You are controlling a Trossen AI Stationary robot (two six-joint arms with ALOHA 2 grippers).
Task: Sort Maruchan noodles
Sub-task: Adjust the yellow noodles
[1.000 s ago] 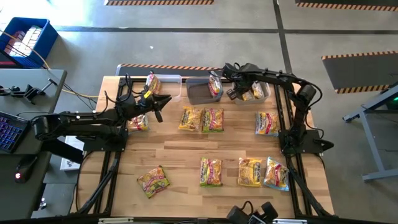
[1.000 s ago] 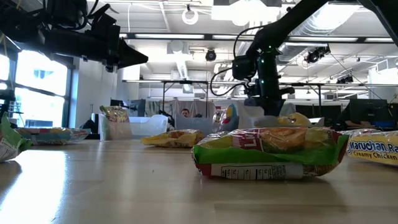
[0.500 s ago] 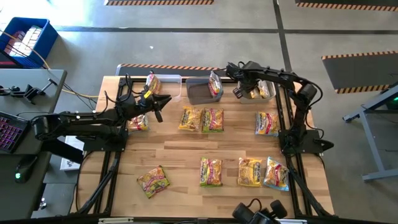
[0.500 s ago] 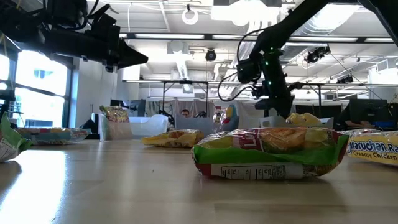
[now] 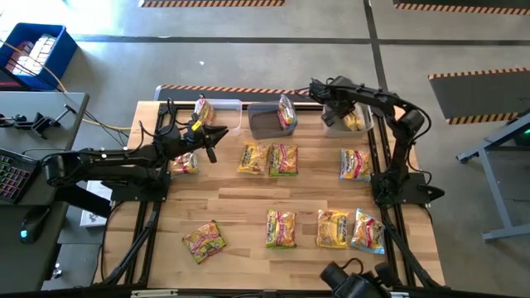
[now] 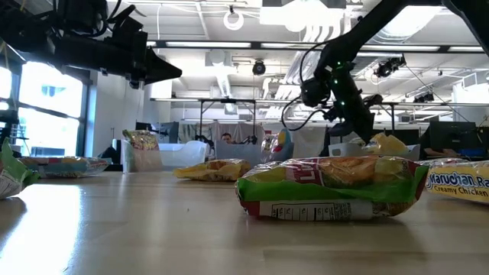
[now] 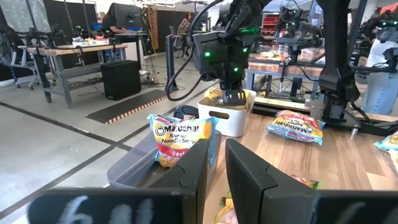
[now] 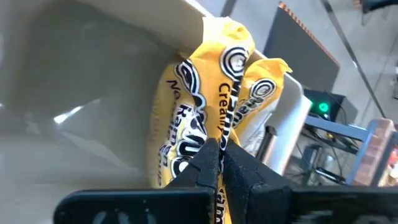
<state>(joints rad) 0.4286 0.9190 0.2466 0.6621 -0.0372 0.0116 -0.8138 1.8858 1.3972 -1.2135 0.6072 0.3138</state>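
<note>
Yellow Maruchan noodles stand in the far-right bin, pinched by the closed right gripper. Left gripper hovers far left; narrowly parted, empty.

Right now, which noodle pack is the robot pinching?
The yellow noodle pack standing in the white bin at the table's far right corner. The right jaws are shut on it; the other packs lie untouched.

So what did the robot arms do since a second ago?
The right gripper swung sideways from beside the grey bin to over the white bin, its fingers pinched shut against a yellow packet there. The left gripper and the packets on the table stayed put.
</note>
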